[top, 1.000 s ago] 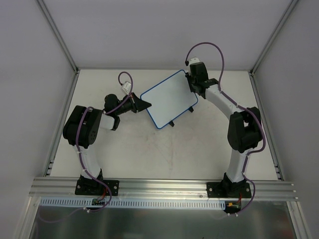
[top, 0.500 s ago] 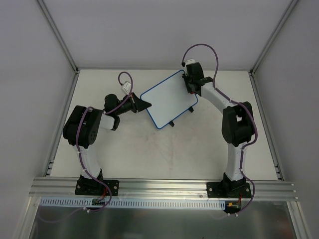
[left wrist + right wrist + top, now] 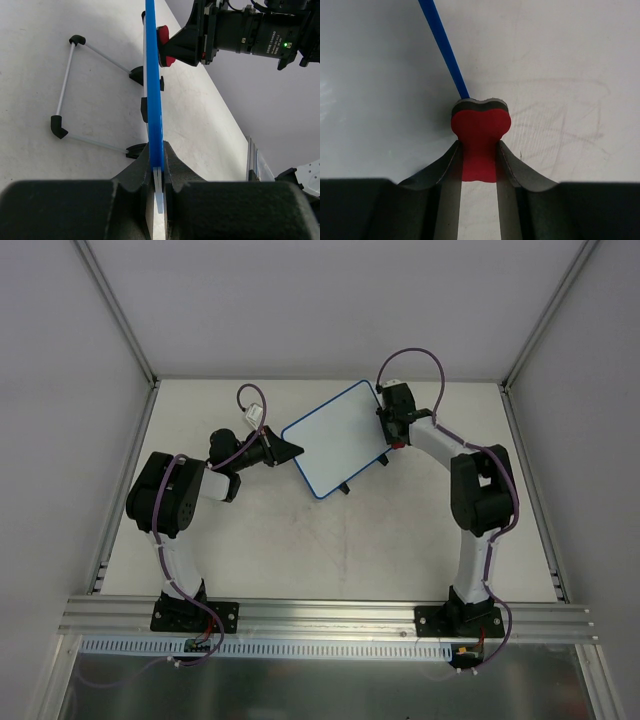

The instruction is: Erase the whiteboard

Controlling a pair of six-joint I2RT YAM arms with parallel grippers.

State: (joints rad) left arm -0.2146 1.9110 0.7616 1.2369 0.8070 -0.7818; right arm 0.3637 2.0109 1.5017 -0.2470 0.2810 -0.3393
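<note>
Left pincer (image 3: 156, 152) clamps whiteboard (image 3: 152, 75) edge; right pincer (image 3: 479, 146) clamps red eraser (image 3: 480, 125) against it

The whiteboard (image 3: 338, 438) stands tilted across the far middle of the tabletop (image 3: 330, 540) and bars the way there; the left end effector (image 3: 290, 449) is clamped on its left edge; the right end effector (image 3: 392, 438), gripping a red eraser (image 3: 397, 444), meets its right edge, so both flanks are taken; a wire stand (image 3: 67, 85) juts from the face away from the eraser; walls (image 3: 330, 310) close the far and side edges; bare tabletop lies free between the board and the metal rail (image 3: 330, 615) at the near edge.
</note>
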